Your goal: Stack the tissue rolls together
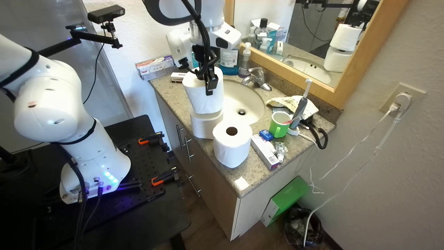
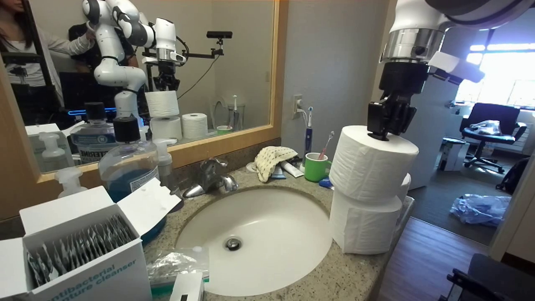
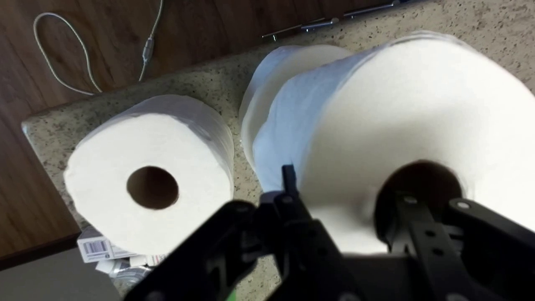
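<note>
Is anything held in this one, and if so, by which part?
The upper tissue roll, by one side: the fingers pinch its wall, one inside the core hole, the other on the outer side.

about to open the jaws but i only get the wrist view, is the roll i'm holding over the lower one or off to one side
Observer: Over it. In both exterior views the upper roll is above the lower roll, though I can't tell whether they touch.
Operator: ok, what's beside them that i can't see
Observer: The sink, right beside the lower roll.
</note>
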Robot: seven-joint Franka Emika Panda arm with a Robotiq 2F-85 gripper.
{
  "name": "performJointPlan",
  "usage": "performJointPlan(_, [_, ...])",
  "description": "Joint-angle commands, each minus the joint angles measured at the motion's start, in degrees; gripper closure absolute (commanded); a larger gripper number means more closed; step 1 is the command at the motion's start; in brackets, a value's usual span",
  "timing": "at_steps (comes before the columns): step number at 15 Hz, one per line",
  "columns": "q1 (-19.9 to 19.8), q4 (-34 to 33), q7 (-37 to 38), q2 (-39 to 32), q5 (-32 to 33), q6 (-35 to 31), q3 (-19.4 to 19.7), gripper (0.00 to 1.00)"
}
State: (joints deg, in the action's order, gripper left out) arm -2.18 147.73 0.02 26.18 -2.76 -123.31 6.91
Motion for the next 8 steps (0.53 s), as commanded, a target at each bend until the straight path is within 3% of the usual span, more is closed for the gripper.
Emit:
performJointPlan(1, [-0.08,-3.28,-2.85,-3.69,-1.71,0.52,0.26,0.86])
performJointPlan(8, [-0.50,-3.21,-3.72,-5.04,-2.05,-0.18,0.13,0.86])
